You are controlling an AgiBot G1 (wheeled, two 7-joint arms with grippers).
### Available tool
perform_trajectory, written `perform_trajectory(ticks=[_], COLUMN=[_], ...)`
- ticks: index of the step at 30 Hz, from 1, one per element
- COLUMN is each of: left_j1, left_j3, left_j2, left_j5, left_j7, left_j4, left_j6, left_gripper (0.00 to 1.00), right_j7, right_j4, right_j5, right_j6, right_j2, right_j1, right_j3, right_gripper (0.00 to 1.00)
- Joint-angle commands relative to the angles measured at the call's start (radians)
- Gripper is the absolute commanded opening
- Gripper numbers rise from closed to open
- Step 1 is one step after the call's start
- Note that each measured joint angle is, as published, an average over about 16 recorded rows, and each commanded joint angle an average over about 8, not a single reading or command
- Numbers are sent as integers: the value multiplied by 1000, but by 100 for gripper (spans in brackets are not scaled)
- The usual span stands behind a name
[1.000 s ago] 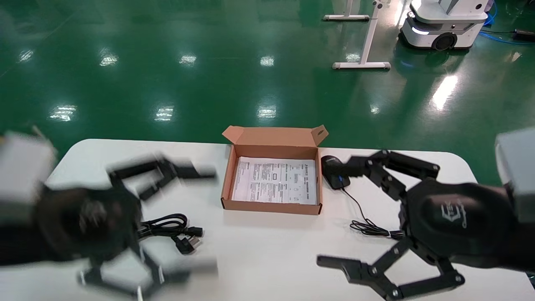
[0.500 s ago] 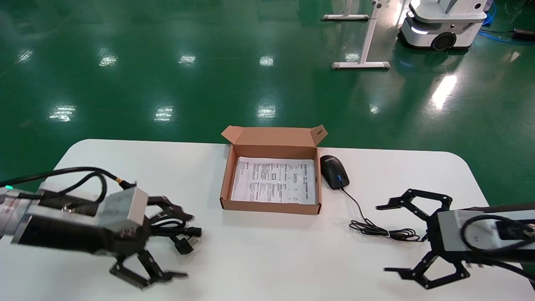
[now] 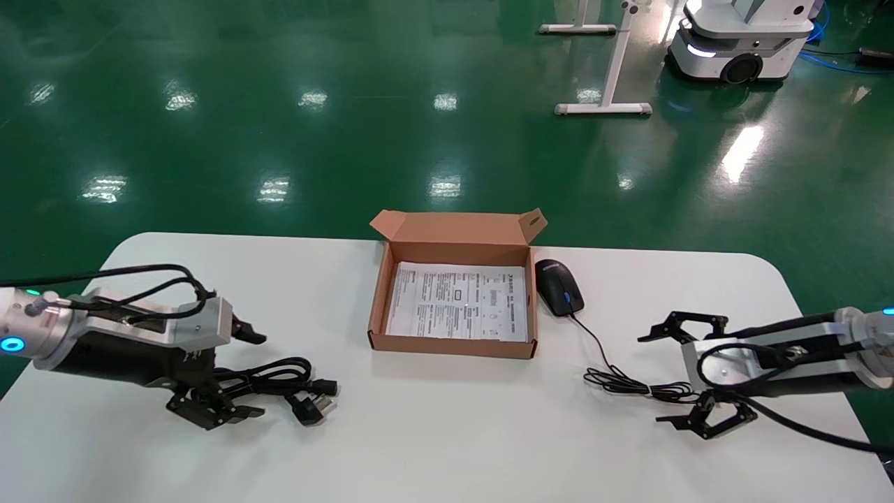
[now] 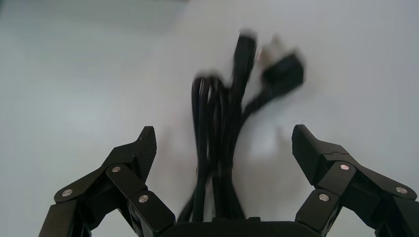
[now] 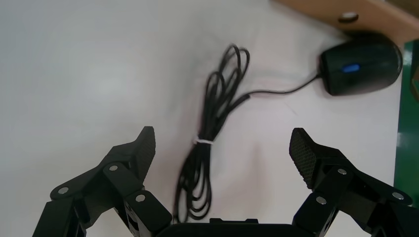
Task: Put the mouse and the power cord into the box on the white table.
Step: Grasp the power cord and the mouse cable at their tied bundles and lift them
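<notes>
Mouse: the mouse (image 3: 558,286) lies on the white table (image 3: 447,433), just beside the right wall of the box (image 3: 457,300) and outside it; its wheel shows a blue light. In the right wrist view the mouse (image 5: 360,69) sits at the table's far edge, near the cardboard flap.
Mouse cable: the thin black cable (image 3: 614,370) runs from the mouse toward the robot and ends in a loose bundle (image 5: 207,153) held by a small white tie — it lies flat on the table.
Power cord: the power cord (image 3: 279,381) lies coiled on the left part of the white table, well apart from the box; its chunky plug (image 3: 311,406) points toward the box side. The left wrist view shows the cord (image 4: 222,133) stretched away between the fingers, plug and connector at the far end.
Box: open, lid flap upright at the back, with a white printed sheet (image 3: 457,302) lying flat inside; neither mouse nor cord is in it.
Left gripper: the left gripper (image 3: 230,374) is low over the table at the near end of the power cord, jaws spread wide to either side of the strands, not clamped on them.
Right gripper: the right gripper (image 3: 681,377) is low at the right side, jaws wide apart — the bundled cable end lies between them, ungripped.
</notes>
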Motion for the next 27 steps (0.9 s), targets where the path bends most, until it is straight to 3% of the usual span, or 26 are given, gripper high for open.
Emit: perform_trajectory(ticks=[1, 5, 7, 8, 12, 14, 15, 17, 27], left_j1=[-13, -29, -35, -37, -44, -45, -46, -46, -43], left_j3=[16, 24, 26, 27, 29, 30, 30, 29, 28], left_j2=[23, 53, 64, 69, 86, 90, 91, 91, 84], left_j5=[31, 47, 49, 51, 54, 55, 56, 54, 51], left_j7=[36, 83, 100, 108, 126, 129, 130, 130, 125], left_j4=[61, 144, 174, 189, 234, 244, 248, 247, 227], left_j6=[-13, -22, -23, -24, -23, -23, -23, -22, -22], left_gripper=[100, 100, 100, 94, 48, 23, 10, 0, 0], right_j7=[-37, -91, -112, -121, -145, -149, -151, -150, -144], right_j4=[-63, -155, -190, -207, -255, -266, -270, -269, -249], right_j5=[-21, -38, -44, -47, -58, -62, -63, -62, -56], right_j6=[14, 29, 33, 35, 40, 41, 41, 40, 38], right_j2=[-28, -62, -73, -79, -95, -99, -100, -100, -92], right_j1=[21, 50, 61, 66, 82, 86, 88, 88, 80], right_j3=[-10, -19, -22, -24, -30, -32, -32, -32, -29], right_gripper=[100, 97, 80, 67, 17, 2, 0, 0, 0])
